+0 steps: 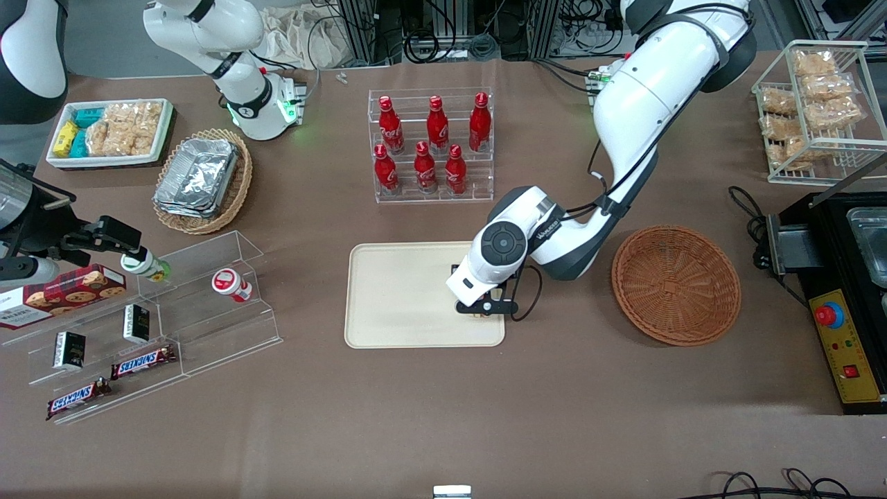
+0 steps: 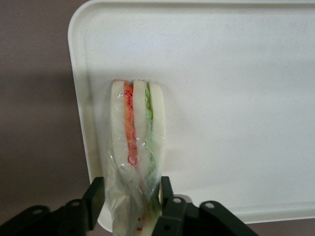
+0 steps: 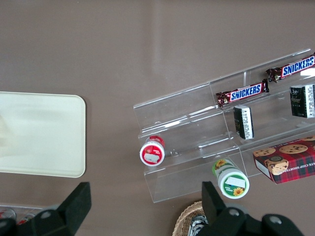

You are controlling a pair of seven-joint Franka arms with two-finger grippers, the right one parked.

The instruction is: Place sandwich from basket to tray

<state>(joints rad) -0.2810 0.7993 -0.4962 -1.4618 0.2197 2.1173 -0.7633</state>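
The pincer (image 2: pixel 132 204) is over the tray's (image 1: pixel 395 305) edge nearest the basket (image 1: pixel 675 284), and it is opening to let go of the sandwich (image 2: pixel 135 147), one finger beside each bread face near the wrapped wedge's upper end. In the wrist view the sandwich is on edge, its orange and green filling lines running away from the fingers (image 2: pixel 94 199), and its lower end looks to be touching or just above the tray floor, close to a rounded corner and the low rim; whether it actually rests on the surface cannot be told. In the front view the arm's wrist hides most of the sandwich, with only a sliver of it showing beneath the pincer (image 1: pixel 483 310). The basket sits empty on the worktop (image 1: pixel 443 416), toward the working arm's end and well apart from the tray. So the carry looks finished and the step in hand is the set-down. The next move would call for finishing the release, then lifting straight up. Because the wedge would stand on a narrow edge beside the rim, it may tip over once freed, possibly against the rim.
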